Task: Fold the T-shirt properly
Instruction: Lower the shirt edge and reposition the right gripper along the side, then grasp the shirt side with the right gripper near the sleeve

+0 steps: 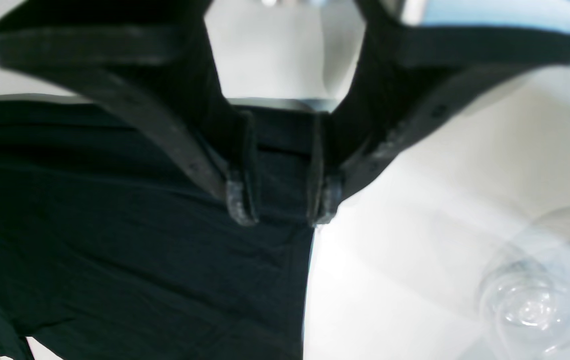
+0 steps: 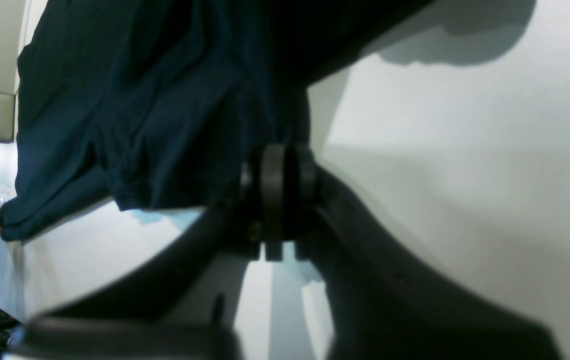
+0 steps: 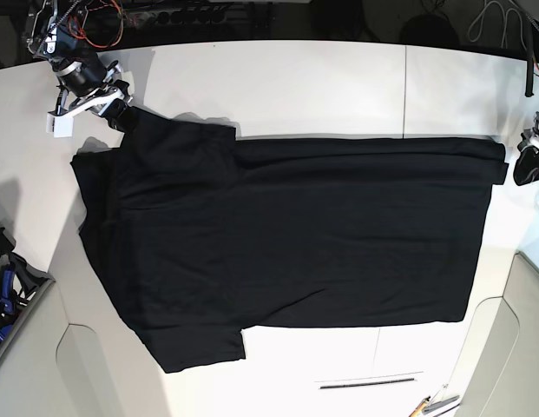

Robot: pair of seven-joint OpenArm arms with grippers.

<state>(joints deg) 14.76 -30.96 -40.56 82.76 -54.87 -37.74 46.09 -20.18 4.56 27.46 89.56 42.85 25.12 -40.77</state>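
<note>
Your T-shirt (image 3: pixel 295 234) lies spread flat on the white bench (image 3: pixel 278 78), plain black side up, with its long axis running left to right across the base view. The sleeves and shoulders are at that view's left end and the straight hem at the right end, so the shirt points toward the left. One sleeve reaches up toward the far left corner, the other hangs toward the near edge. The upper long edge looks doubled over in a narrow band. Your right hand (image 2: pixel 277 200) sits at the far left sleeve corner; in the right wrist view its fingers (image 2: pixel 271 190) are clenched together with black cloth (image 2: pixel 155 110) bunched right at them, so it is grasping the T-shirt. Your left hand (image 1: pixel 281 210) is at the hem corner on the base view's right; its fingertips (image 1: pixel 239 202) stand apart, hovering well above the cloth, released rather than clamped. Near it on the bench, well apart from the shirt, stands a clear glass vessel (image 1: pixel 535 305), blurred. A thin dark strip (image 3: pixel 369 381) lies on the bench beyond the near long edge.
</note>
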